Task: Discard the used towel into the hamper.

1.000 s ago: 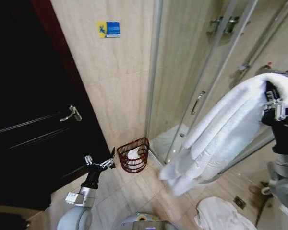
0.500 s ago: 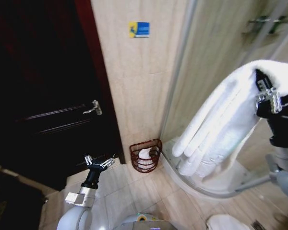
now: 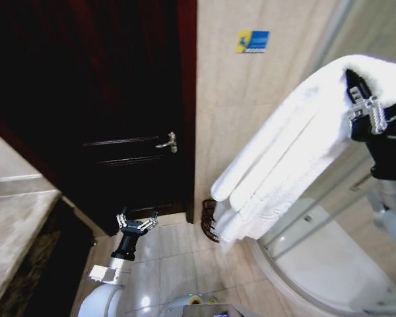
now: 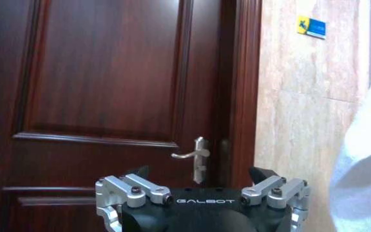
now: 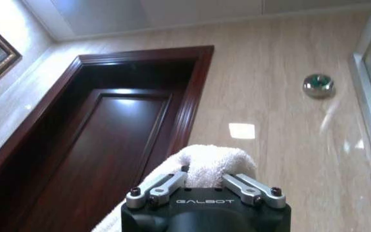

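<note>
White and thick: holding the bath towel [image 3: 284, 152] up high on the right, pinching its top fold tight in the right gripper [image 3: 364, 105]. Seeing the same pinch from the right wrist view, with the towel [image 5: 211, 159] bulging up past the right gripper [image 5: 205, 181]. Letting the long folds hang down toward the floor.

Keeping the left gripper [image 3: 136, 223] low on the left, spread wide and holding nothing. Pointing it, in the left wrist view, at the dark wooden door [image 4: 108, 96] and its metal door handle [image 4: 195, 154], with the left gripper [image 4: 202, 176] gaping at the bottom.

Turning the whole body to the left over the last second, not moving the things in the room. Sliding the door [image 3: 119, 132], the door handle [image 3: 168, 141] and the little blue sign [image 3: 252, 41] across the head view toward the right. Losing most of the shower glass off the right side.

Still finding the hamper [image 3: 208, 221] on the floor by the wall, between the door and the shower. Now hiding most of it behind the low end of the towel, showing just a bit of red-brown wire.

Probably lining up with the hamper. Not dropping the towel in yet.
</note>
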